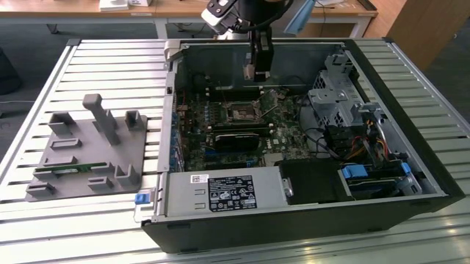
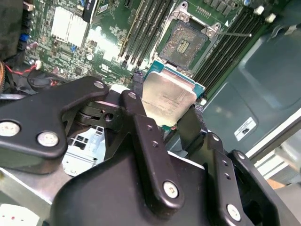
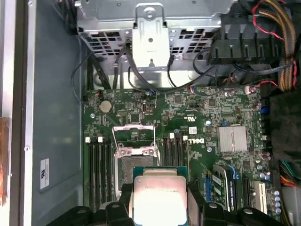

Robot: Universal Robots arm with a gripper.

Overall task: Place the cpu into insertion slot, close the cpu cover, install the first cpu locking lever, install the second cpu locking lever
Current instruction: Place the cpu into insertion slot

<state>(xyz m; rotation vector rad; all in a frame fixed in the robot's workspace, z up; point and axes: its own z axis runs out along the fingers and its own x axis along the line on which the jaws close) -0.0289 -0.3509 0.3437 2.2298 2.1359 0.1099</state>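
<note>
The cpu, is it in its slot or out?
Out. The fingers pinch the cpu above the board, and the insertion slot lies bare, its dark centre showing.

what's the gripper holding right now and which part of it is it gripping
The gripper holds the cpu, clamped by two opposite side edges, with its metal top left uncovered.

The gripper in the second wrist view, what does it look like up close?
The gripper is matt black: flat, angular link plates joined by round silver screw heads, narrowing to two slim black jaws. In the exterior view the arm above it is dark with a silvery-grey wrist section.
</note>
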